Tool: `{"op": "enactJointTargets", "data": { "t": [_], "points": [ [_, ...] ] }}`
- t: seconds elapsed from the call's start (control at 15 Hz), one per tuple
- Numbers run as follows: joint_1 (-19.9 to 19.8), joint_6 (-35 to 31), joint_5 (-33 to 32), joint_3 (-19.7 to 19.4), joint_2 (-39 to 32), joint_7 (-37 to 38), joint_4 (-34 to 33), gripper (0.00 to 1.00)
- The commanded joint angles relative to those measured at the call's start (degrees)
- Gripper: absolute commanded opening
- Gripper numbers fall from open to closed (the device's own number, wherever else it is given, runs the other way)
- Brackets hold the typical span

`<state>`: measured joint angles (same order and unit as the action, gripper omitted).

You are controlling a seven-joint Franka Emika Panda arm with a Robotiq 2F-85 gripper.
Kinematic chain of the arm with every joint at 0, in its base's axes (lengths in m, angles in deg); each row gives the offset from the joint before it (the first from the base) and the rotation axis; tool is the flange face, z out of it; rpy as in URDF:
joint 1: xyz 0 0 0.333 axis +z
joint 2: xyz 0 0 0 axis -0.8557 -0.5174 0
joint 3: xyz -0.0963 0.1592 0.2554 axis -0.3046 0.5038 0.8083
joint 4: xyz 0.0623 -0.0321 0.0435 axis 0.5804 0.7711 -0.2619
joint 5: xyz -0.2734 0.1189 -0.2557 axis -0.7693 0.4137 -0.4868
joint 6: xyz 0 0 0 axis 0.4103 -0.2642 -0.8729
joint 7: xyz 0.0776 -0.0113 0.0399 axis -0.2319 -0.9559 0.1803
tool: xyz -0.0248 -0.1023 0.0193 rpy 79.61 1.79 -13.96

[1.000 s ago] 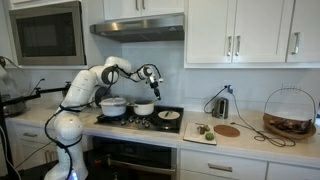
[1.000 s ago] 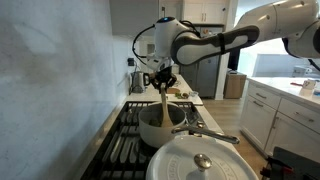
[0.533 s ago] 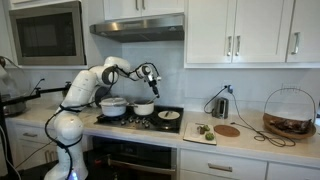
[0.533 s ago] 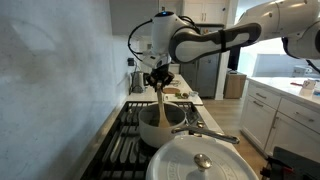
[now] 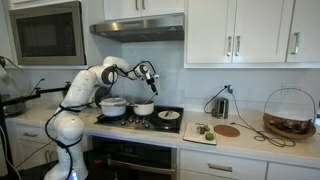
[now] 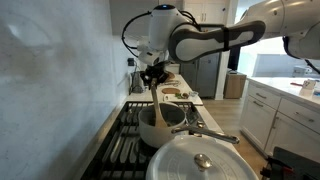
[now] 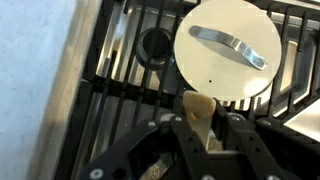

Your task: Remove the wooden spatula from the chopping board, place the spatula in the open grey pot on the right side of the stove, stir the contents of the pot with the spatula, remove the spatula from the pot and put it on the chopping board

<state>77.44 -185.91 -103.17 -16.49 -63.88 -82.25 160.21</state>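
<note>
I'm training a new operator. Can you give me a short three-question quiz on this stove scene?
1. True or false: the pincer grips the spatula.
2. In the wrist view, the round white thing beyond the spatula is: A a plate; B a lid; C a bowl.
3. Fill in: the grey pot stands on the ____.
Key: 1 true; 2 B; 3 stove.

The white arm [image 5: 85, 88] arches up and reaches forward. Its pincer [image 6: 156, 80] points down, jaws clamped on the wooden spatula [image 7: 198, 108].
</note>
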Motion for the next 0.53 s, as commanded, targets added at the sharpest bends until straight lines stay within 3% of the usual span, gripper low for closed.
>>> {"op": "enactJointTargets", "data": {
  "t": [0.0, 0.47],
  "points": [
    [1.0, -7.2, -3.9, 0.1, 2.3, 0.5, 4.8, 0.07],
    [1.5, -14.3, -10.3, 0.3, 5.8, 0.7, 10.4, 0.07]
  ]
}}
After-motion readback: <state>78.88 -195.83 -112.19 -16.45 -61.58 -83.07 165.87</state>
